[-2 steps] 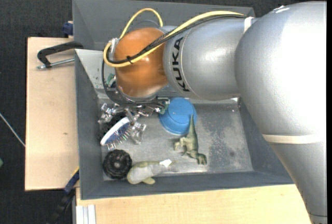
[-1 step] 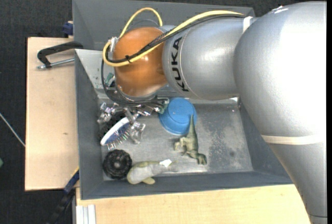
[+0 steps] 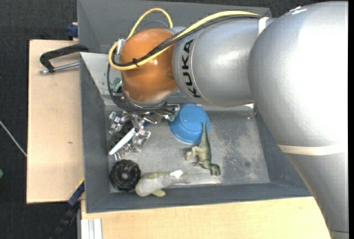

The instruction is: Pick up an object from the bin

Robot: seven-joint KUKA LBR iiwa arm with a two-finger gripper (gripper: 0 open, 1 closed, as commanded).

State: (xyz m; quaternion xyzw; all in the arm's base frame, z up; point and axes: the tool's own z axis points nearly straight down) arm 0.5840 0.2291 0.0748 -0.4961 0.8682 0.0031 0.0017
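A black ribbed disc (image 3: 124,173) lies below-left of the gripper (image 3: 131,128). A white slim stick (image 3: 121,144), slanted, sits right at gripper's tip; contact can't tell. Gripper spread or pressed together: can't tell. Pale figure (image 3: 150,183) below it, blue cup (image 3: 188,122) just to its rt, green dino (image 3: 203,156) lower rt.

I have one camera, set close above the grey bin (image 3: 243,149) and looking steeply down, tilted slightly sideways. The arm (image 3: 232,66) crowds in from frame right.
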